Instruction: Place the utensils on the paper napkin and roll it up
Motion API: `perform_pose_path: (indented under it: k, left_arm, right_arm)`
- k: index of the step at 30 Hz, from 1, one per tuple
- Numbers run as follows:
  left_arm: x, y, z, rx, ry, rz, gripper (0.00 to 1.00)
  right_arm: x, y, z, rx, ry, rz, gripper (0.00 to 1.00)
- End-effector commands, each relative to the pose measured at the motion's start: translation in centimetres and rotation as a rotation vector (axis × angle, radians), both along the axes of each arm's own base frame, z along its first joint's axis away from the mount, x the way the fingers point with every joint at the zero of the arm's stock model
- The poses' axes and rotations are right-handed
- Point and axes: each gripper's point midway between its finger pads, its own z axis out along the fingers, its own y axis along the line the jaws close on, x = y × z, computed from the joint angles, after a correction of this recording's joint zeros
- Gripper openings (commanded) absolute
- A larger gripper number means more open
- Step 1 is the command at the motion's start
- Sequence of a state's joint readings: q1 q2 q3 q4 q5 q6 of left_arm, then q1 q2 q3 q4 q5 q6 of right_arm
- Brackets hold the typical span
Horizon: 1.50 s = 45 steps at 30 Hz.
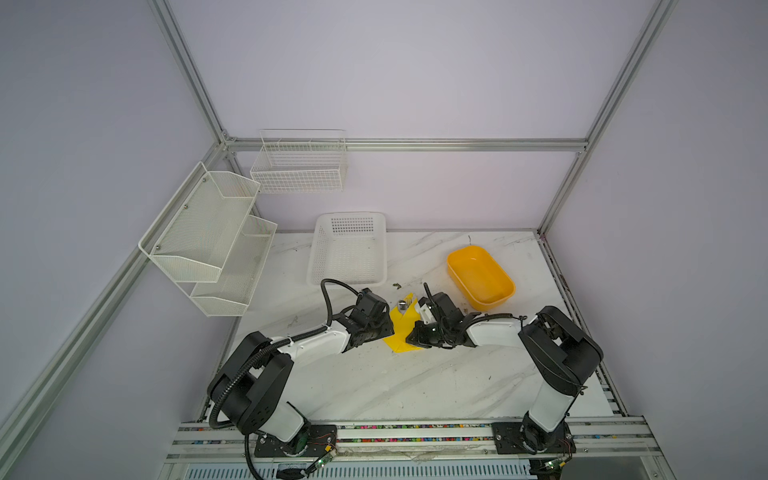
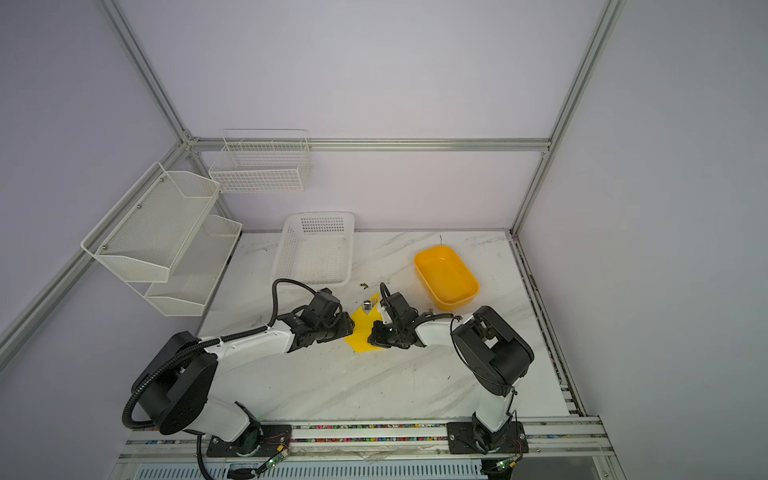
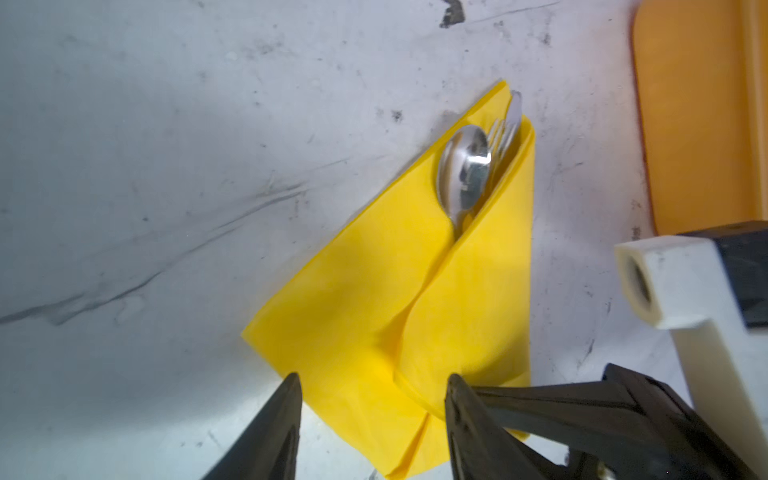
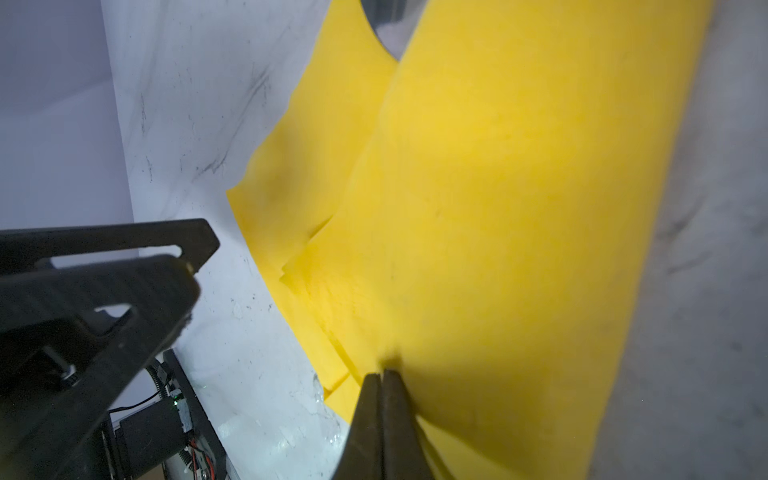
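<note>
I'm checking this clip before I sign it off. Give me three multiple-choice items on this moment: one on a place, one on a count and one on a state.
1. Where is the spoon relative to the paper napkin?
A) loose beside it
B) tucked inside its fold
C) hanging above it

2. How many utensils poke out of the napkin?
A) one
B) two
C) three

3. How does the left hand stand?
A) open
B) shut on the spoon
C) out of view

Answers:
1 B: only the spoon's bowl sticks out of the yellow fold.
2 C: the spoon, fork and knife all show.
3 A: its fingers stand apart at the napkin's corner.
</note>
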State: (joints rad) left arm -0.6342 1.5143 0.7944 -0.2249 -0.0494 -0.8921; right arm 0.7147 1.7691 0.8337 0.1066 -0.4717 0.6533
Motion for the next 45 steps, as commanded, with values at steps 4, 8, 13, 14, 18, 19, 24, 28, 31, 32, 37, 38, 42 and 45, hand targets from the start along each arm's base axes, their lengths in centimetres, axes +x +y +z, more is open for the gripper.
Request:
perform_pose_path:
  k: [4, 8, 13, 14, 18, 19, 24, 28, 31, 32, 37, 38, 42, 45]
  left_arm:
    - [-0.3, 1.7, -1.2, 0.023, 0.024, 0.076, 0.55]
    - [-0.4, 1.9, -1.9, 0.021, 0.044, 0.099, 0.54]
    - [-0.7, 2.0, -2.7, 0.017, 0.062, 0.115, 0.53]
    - [-0.7, 2.0, -2.7, 0.018, 0.065, 0.119, 0.53]
    - [-0.8, 2.2, -3.2, 0.022, 0.070, 0.128, 0.52]
    - [-0.7, 2.1, -3.3, 0.020, 0.069, 0.127, 0.51]
    - [-0.5, 1.8, -3.8, 0.014, 0.074, 0.128, 0.47]
    - [-0.6, 1.9, -4.5, 0.013, 0.086, 0.140, 0.43]
    - [-0.8, 1.9, -5.0, -0.003, 0.091, 0.155, 0.40]
    - [-0.9, 2.0, -5.2, -0.008, 0.094, 0.161, 0.38]
    - [-0.9, 1.9, -5.4, -0.054, 0.077, 0.188, 0.30]
    - [-0.8, 1.7, -5.2, -0.077, 0.065, 0.190, 0.27]
    - [-0.3, 1.3, -4.1, -0.130, 0.017, 0.201, 0.18]
    - [0.2, 0.5, -2.8, -0.170, -0.024, 0.171, 0.08]
  right_arm:
    - [-0.9, -1.0, -2.4, -0.076, 0.059, -0.013, 0.00]
    - [-0.9, -1.0, -2.2, -0.076, 0.055, -0.015, 0.00]
    - [-0.9, -1.1, -2.3, -0.080, 0.057, -0.015, 0.00]
    - [-0.9, -1.1, -2.3, -0.080, 0.057, -0.015, 0.00]
    - [-0.9, -1.1, -2.3, -0.082, 0.057, -0.016, 0.00]
    - [-0.9, -1.1, -2.3, -0.082, 0.057, -0.015, 0.00]
    - [-0.9, -1.1, -2.3, -0.085, 0.057, -0.012, 0.00]
    - [-0.9, -1.1, -2.3, -0.086, 0.056, -0.013, 0.00]
    - [-0.9, -1.1, -2.3, -0.086, 0.054, -0.014, 0.00]
    - [-0.9, -1.2, -2.3, -0.087, 0.054, -0.014, 0.00]
    - [-0.9, -1.2, -2.3, -0.089, 0.056, -0.017, 0.00]
    - [-0.9, -1.2, -2.3, -0.089, 0.056, -0.017, 0.00]
    - [-0.8, -1.2, -2.2, -0.092, 0.054, -0.017, 0.00]
    - [-0.8, -1.2, -2.1, -0.090, 0.052, -0.020, 0.00]
